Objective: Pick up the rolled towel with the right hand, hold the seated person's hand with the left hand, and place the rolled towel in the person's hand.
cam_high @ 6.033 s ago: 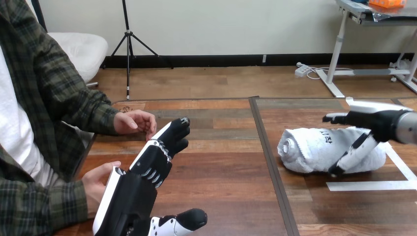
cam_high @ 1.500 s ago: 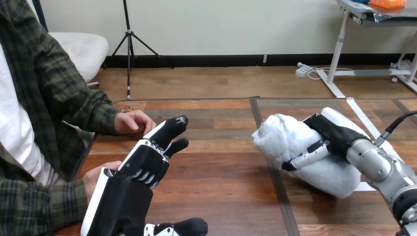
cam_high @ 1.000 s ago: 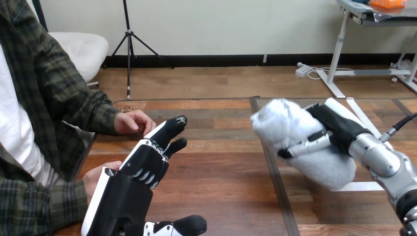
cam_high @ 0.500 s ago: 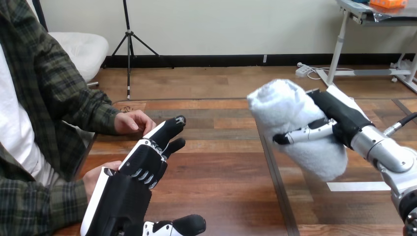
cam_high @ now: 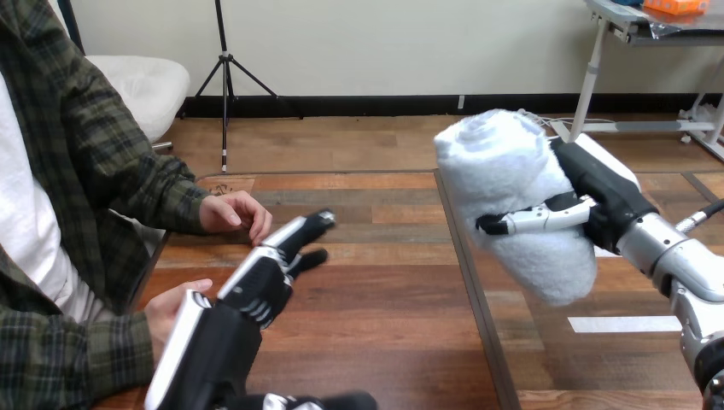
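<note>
Rolled towel (cam_high: 521, 171) hangs in the grasp of the right hand (cam_high: 604, 195), clear of the wooden table (cam_high: 384, 290) and up at the view's right. It is white and thick. It stands tilted, with its rolled end above and to the left of the palm and its other end hanging below the hand. The right hand's thumb lies across the front of the roll at about its middle, and the black palm presses against the side of it that faces the silver forearm (cam_high: 683, 265). Under the towel and the forearm a strip of white tape (cam_high: 623, 324) lies flat on the table.

The left hand (cam_high: 256, 286) reaches in from the bottom edge at the view's left, well above the table. Its fingers are straight and stand apart, pointing forward and a little to the right, and they grip nothing. Its thumb (cam_high: 329, 400) sticks out to the right near the bottom edge.

The person's far hand (cam_high: 229, 212) rests at the table's left side, just left of the left hand's fingertips, with its own fingers loosely bent. I cannot tell whether the two touch. The person's near hand (cam_high: 171, 309) lies right against the left side of the left hand's wrist, partly hidden behind it. The towel is well apart from both of the person's hands, off to the right of the left hand.
</note>
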Tool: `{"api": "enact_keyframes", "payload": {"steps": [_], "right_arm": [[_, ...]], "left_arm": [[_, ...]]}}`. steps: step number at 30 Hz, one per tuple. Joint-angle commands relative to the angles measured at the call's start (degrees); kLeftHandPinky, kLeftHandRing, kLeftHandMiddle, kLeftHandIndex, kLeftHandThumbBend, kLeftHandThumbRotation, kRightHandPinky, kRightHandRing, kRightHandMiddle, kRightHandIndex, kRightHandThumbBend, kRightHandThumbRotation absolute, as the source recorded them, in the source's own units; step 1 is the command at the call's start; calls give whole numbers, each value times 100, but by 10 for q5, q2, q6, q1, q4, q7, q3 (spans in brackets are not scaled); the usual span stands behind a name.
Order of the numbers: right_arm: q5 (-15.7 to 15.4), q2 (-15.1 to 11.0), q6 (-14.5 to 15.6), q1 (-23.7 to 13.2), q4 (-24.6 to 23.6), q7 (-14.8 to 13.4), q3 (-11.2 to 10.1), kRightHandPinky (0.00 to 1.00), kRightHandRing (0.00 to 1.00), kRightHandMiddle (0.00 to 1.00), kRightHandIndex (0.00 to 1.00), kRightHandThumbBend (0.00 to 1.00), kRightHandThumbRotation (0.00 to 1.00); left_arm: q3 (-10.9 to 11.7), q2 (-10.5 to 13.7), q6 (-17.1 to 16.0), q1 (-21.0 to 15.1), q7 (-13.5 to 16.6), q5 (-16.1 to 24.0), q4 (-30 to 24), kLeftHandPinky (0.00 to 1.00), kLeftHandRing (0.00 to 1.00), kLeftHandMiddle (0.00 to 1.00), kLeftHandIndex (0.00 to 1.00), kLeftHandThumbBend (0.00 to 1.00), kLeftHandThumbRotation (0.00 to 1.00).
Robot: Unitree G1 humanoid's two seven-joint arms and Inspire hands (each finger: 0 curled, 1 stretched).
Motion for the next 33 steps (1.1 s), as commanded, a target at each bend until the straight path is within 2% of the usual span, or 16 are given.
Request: {"api": "enact_keyframes", "payload": {"steps": [1, 4, 7, 12, 15, 16, 19, 26, 33], "right_arm": [[52, 12, -15, -13, -45, 36, -41, 23, 28, 35, 41, 86, 0], [68, 16, -15, -6, -53, 54, -48, 23, 28, 35, 41, 86, 0], [80, 19, -17, -1, -59, 67, -53, 23, 28, 35, 42, 85, 0], [95, 23, -12, 7, -69, 80, -58, 23, 28, 35, 42, 86, 0], [101, 25, -8, 12, -75, 85, -59, 23, 28, 35, 42, 86, 0], [102, 26, -10, 15, -77, 86, -59, 23, 28, 35, 42, 86, 0], [103, 28, -14, 21, -83, 87, -59, 23, 28, 35, 42, 86, 0], [98, 32, -21, 36, -102, 82, -56, 23, 27, 35, 41, 86, 0], [99, 37, -24, 47, -116, 86, -55, 22, 27, 34, 42, 87, 0]], "left_arm": [[39, 18, -17, -23, 11, 79, -58, 82, 93, 93, 88, 100, 38], [62, 20, -8, -14, 23, 132, -86, 79, 92, 94, 89, 100, 38], [74, 21, 5, -4, 29, 155, -114, 78, 91, 93, 89, 100, 36], [91, 25, 28, 12, 34, 185, -157, 83, 91, 93, 89, 100, 32], [114, 18, 30, 19, 48, 226, -182, 84, 90, 92, 88, 100, 33], [129, 11, 27, 22, 58, 253, -195, 84, 90, 92, 88, 100, 33], [156, 2, 26, 28, 78, 298, -221, 82, 88, 90, 87, 100, 36], [208, 0, 42, 42, 103, 354, -275, 81, 86, 85, 85, 100, 39], [262, 14, 71, 55, 104, 374, -315, 81, 85, 84, 83, 100, 40]]}}
